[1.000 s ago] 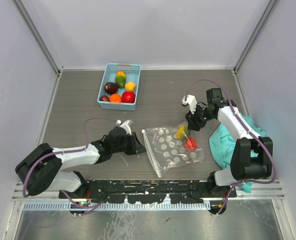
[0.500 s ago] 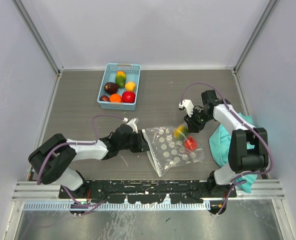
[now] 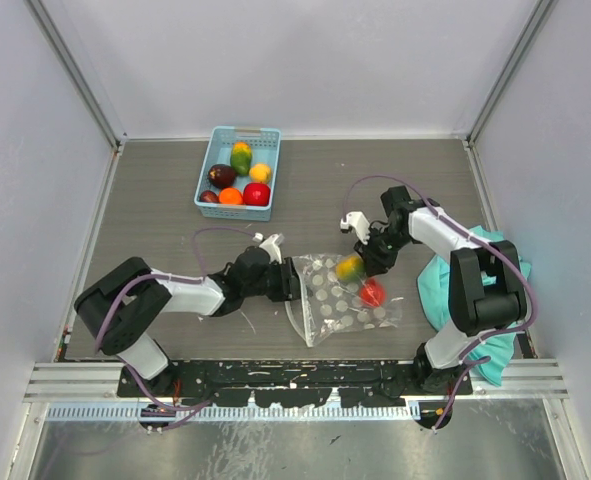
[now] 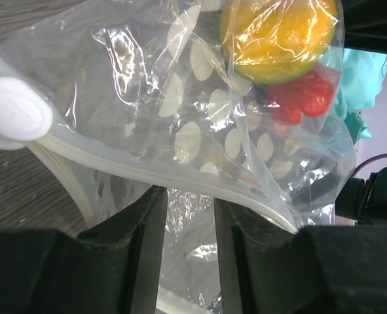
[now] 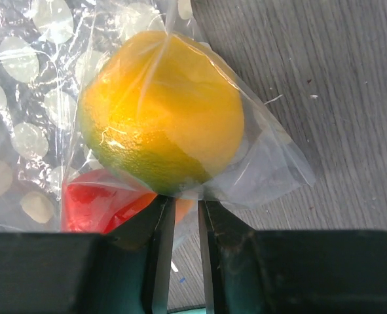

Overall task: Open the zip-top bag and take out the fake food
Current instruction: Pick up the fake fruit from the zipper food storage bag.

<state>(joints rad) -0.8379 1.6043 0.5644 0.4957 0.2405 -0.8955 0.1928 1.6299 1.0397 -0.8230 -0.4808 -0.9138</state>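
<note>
The clear, white-dotted zip-top bag (image 3: 327,303) lies flat near the table's front, its zip edge (image 4: 147,173) and white slider (image 4: 13,114) facing left. Inside it at the far right end sit two pieces of fake food: a yellow-green fruit (image 3: 350,267) (image 5: 160,118) and a red one (image 3: 372,292) (image 4: 301,98). My left gripper (image 3: 293,280) (image 4: 190,209) is open, its tips inside the bag's open mouth with bag film showing in the gap. My right gripper (image 3: 363,257) (image 5: 185,209) is partly open at a fold of the bag just beside the yellow-green fruit.
A blue basket (image 3: 215,150) holding several more plastic fruits (image 3: 256,194) stands at the back left. A teal cloth (image 3: 445,285) is heaped at the right, by the right arm's base. Grey walls close in the table on three sides.
My left gripper slid right to the bag's zip edge and its jaws spread. My right gripper moved left and down onto the bag's far end and partly closed; the yellow-green fruit shifted slightly left.
</note>
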